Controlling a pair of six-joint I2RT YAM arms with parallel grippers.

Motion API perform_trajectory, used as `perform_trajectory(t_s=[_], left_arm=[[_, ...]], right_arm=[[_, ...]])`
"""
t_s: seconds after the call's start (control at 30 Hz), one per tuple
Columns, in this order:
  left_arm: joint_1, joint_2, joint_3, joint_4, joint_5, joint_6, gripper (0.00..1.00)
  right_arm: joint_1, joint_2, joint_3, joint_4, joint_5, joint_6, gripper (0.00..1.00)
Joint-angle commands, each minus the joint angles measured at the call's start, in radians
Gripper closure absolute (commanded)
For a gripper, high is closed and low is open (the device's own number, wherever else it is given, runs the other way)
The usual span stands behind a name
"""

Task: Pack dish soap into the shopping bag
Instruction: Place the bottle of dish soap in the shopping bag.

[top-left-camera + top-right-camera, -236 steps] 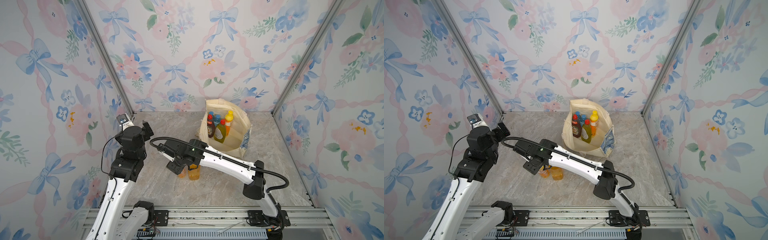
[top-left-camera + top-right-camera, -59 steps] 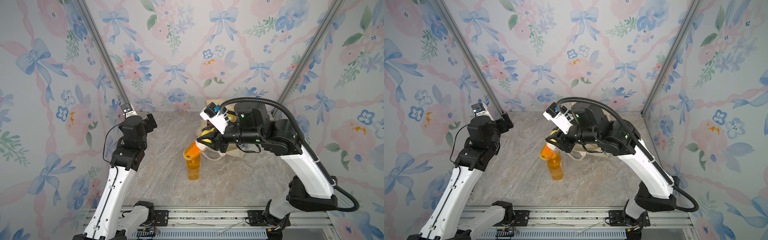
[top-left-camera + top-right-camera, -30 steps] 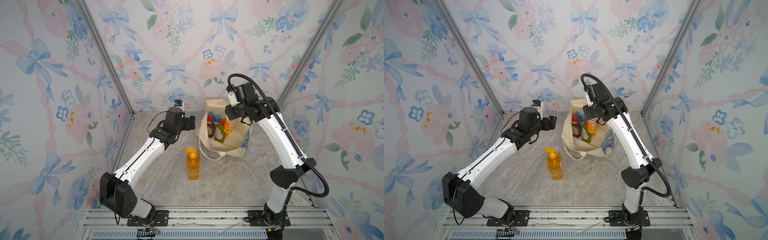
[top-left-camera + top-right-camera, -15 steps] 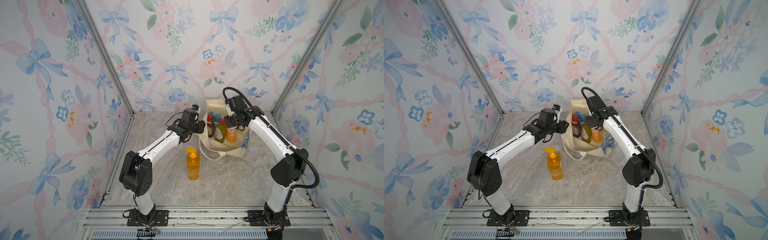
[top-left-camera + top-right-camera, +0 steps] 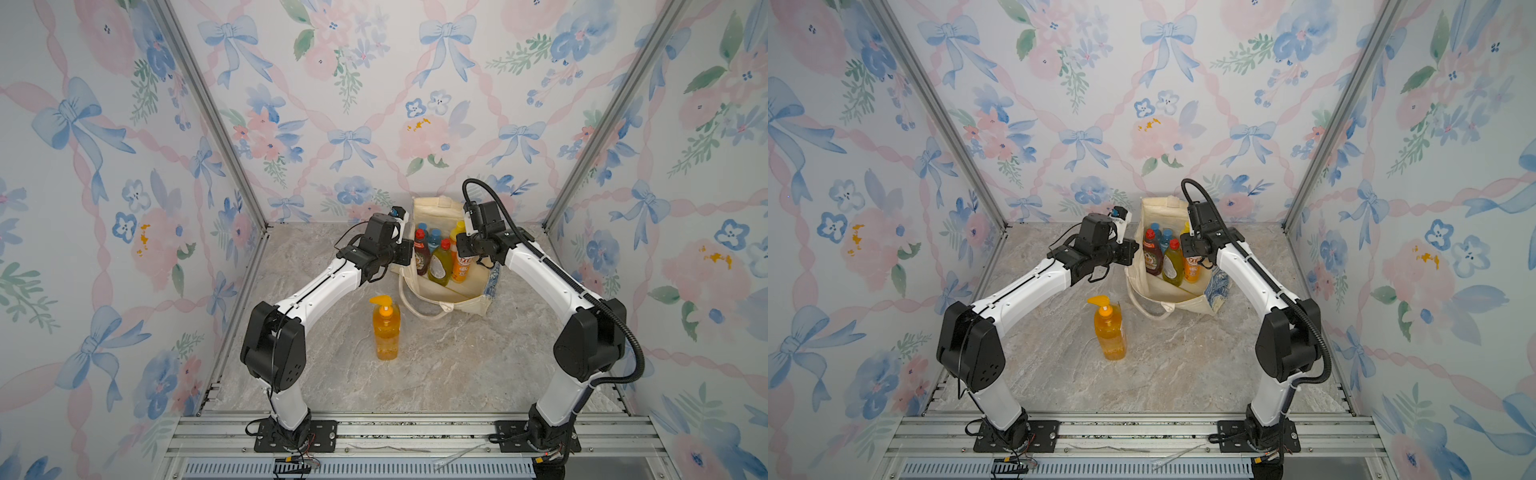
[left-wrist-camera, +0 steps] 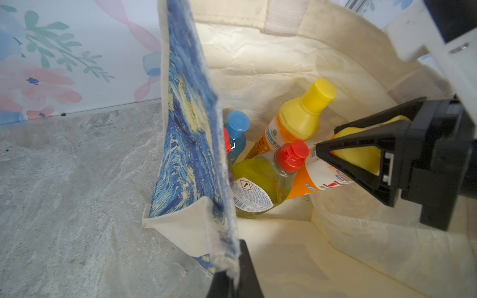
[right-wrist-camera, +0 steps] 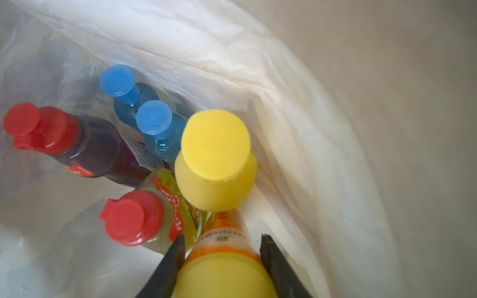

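The left arm [image 5: 316, 291] and right arm [image 5: 548, 274] have white link shells and bulky black joint housings. A ribbed black hose [image 5: 640, 357] runs along the right arm. The right gripper [image 6: 326, 139] has black triangular jaws. The black base plates [image 5: 324, 434] seem screwed down.

The green bottle [image 6: 258, 172] carries an exclamation-mark hazard diamond, a barcode and the letters "FET"

- Grey marble-patterned surface [image 5: 436, 374], seen in both top views, with small dark specks [image 6: 63, 114] near its back edge.
- Pastel wallpaper [image 5: 353, 104] with blue bows, pink ribbons and flowers, on three walls.
- Silver metal corner posts [image 5: 216, 124].
- Slotted aluminium rail [image 5: 415, 432] along the front; ribbed grille [image 5: 415, 469] just below.
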Motion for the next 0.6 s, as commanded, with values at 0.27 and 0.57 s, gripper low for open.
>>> perform_trajectory(t_s=[0.27, 0.57], left_arm=[[-0.024, -0.015, 0.032, 0.014, 0.03, 0.036, 1.0], [-0.039, 0.004, 0.057, 0.015, 0.031, 0.033, 1.0]], right_arm=[[-0.008, 0.005, -0.012, 0.092, -0.037, 0.05, 1.0], [-0.009, -0.009, -0.138, 0.142, -0.035, 0.033, 0.87]])
